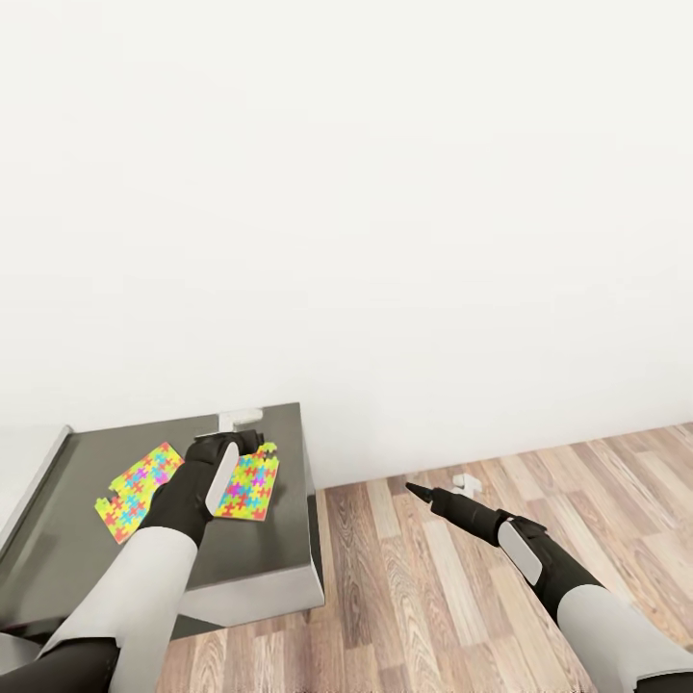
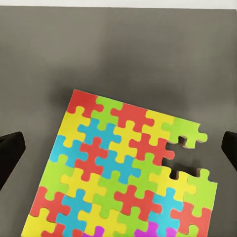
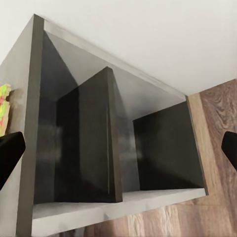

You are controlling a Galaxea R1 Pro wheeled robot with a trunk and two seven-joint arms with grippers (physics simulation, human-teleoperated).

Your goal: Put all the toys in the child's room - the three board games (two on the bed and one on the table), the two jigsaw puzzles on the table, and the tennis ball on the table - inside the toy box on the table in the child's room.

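Two jigsaw puzzles (image 1: 140,489) lie on the cabinet top (image 1: 58,549), one partly hidden under the spread-jawed left gripper (image 1: 245,441).

My left hand (image 1: 252,441), fingers wide apart, hangs over one puzzle (image 2: 123,173); bare dark counter (image 1: 58,558) all round. 2nd puzzle (image 1: 140,489) lies beside. Right hand (image 1: 416,491): open floor (image 1: 404,597), cabinet shelves nr.

Around your workspace: wall, floor, cabinet with two puzzles.
You see a plain white wall (image 1: 385,192) across the upper frame, wood plank floor (image 1: 433,597) lower right, and a small white block-like part of your right gripper.
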